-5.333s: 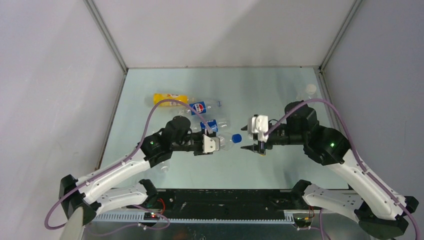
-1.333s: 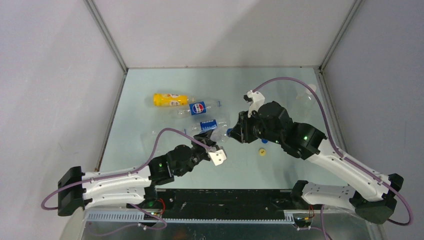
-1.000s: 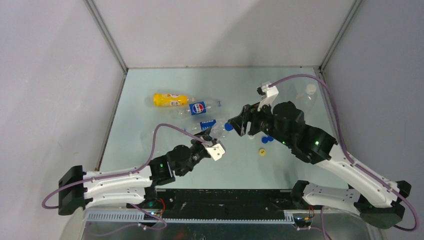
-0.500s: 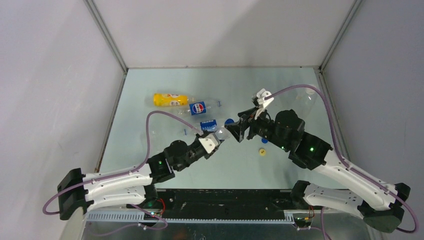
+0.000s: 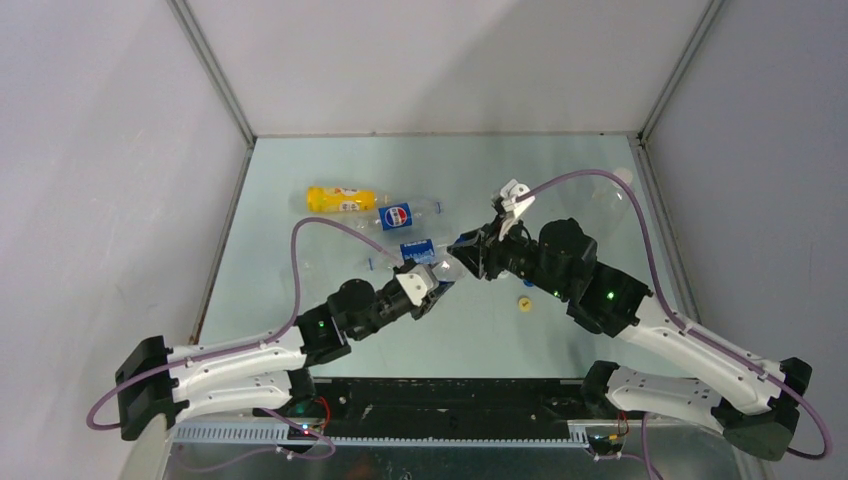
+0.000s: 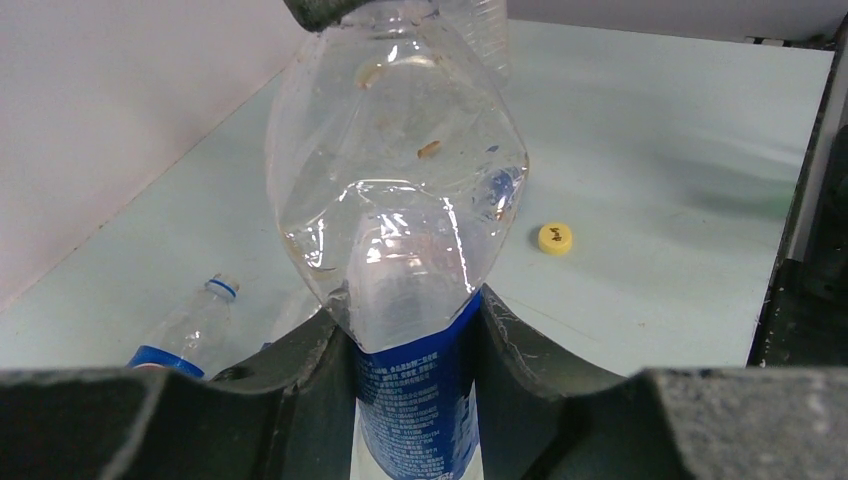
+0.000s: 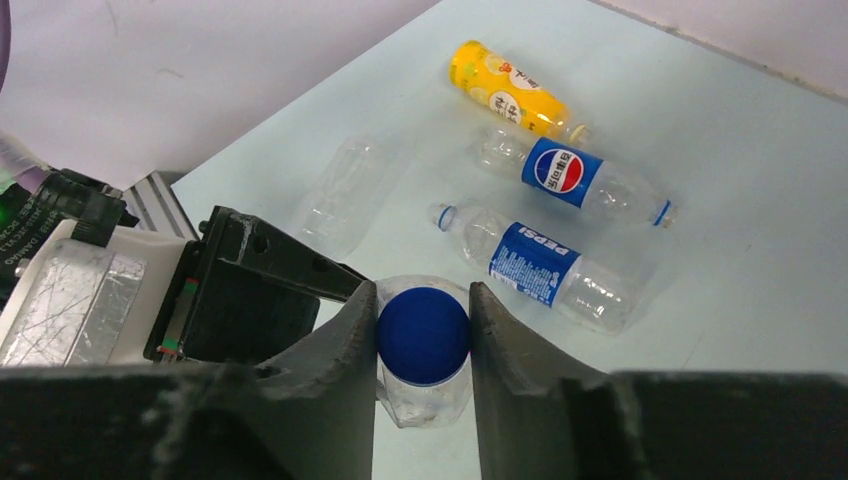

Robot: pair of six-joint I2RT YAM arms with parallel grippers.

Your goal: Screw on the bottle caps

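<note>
**A:** Your left gripper [image 6: 408, 320] is clamped on the blue-labelled waist of a clear bottle [image 6: 400, 200] and holds it between the two arms, near the middle of the table [image 5: 560, 170]. Your right gripper [image 7: 421, 300] presses a finger against each side of the blue cap [image 7: 422, 338] that sits on that bottle's mouth.

**B:** What crowds you there?

**A:** The black body of your left gripper sits close behind the cap. The table itself is pale, smooth and flat. Four bottles lie on their sides beyond the held one, apart from both grippers. You have an unlabelled bottle [image 7: 345, 195], thin and see-through. Two are clear with blue Pepsi bands, the nearer Pepsi bottle [image 7: 540, 262] and the farther Pepsi bottle [image 7: 565, 172]. Farthest is an opaque yellow-orange bottle [image 7: 505, 90], its neck close to the farther Pepsi bottle.

**B:** And the held one?

**A:** It is dented, crinkled plastic with specks inside. Smallest is a yellow cap [image 6: 555, 237], a flat round disc lying near a blue cap on the table beside your right arm.
</note>
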